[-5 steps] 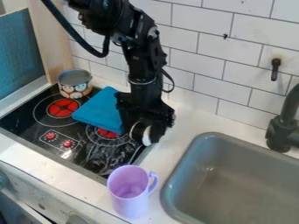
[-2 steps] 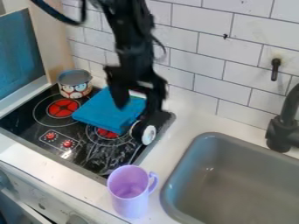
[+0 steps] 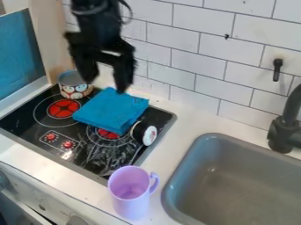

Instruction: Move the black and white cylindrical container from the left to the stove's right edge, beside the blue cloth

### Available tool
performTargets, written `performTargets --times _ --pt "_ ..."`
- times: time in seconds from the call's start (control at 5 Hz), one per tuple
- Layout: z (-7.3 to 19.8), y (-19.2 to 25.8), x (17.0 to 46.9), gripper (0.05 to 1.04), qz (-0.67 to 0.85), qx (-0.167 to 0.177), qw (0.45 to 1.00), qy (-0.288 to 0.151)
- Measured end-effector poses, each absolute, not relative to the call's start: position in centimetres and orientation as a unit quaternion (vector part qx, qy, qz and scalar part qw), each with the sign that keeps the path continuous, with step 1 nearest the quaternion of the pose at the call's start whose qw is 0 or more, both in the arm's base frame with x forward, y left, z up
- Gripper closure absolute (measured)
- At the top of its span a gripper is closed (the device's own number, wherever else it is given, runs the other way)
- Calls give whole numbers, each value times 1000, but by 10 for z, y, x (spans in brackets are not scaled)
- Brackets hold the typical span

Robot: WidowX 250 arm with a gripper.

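A short black cylinder (image 3: 137, 128) with a white round end (image 3: 150, 136) lies on its side at the right edge of the black glass stovetop (image 3: 144, 150). Its long axis runs from upper left to lower right in the view, the white end facing the sink side and slightly toward the camera. Just left of it lies a folded bright blue cloth (image 3: 111, 110), partly over a red-centred burner (image 3: 108, 134). The black two-finger gripper (image 3: 106, 78) is above the cloth's far edge, its fingers spread wide with nothing between them. A patterned tin with a grey inside (image 3: 75, 87) stands at the stove's back left corner. On the white counter (image 3: 23, 151) in front stands a tall lilac mug (image 3: 130, 204), handle to the right, near the grey sink (image 3: 235, 184).

A second ago the gripper was down at the cylinder, covering much of it; since then it has risen and moved left, and more of the white end shows. Cloth, tin and mug have kept their places.

The arm is cut off at the top and blurred, and the black faucet (image 3: 287, 127) by the right edge. Whether cylinder and cloth touch is hard to tell.
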State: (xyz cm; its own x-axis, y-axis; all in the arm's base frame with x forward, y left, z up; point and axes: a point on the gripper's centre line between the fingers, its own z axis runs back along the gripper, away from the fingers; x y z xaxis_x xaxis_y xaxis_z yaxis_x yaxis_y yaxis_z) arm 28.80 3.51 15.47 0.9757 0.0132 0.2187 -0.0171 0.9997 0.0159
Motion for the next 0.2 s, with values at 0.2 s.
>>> performTargets --times 0.2 --pt "158 55 271 79 -11 34 997 -73"
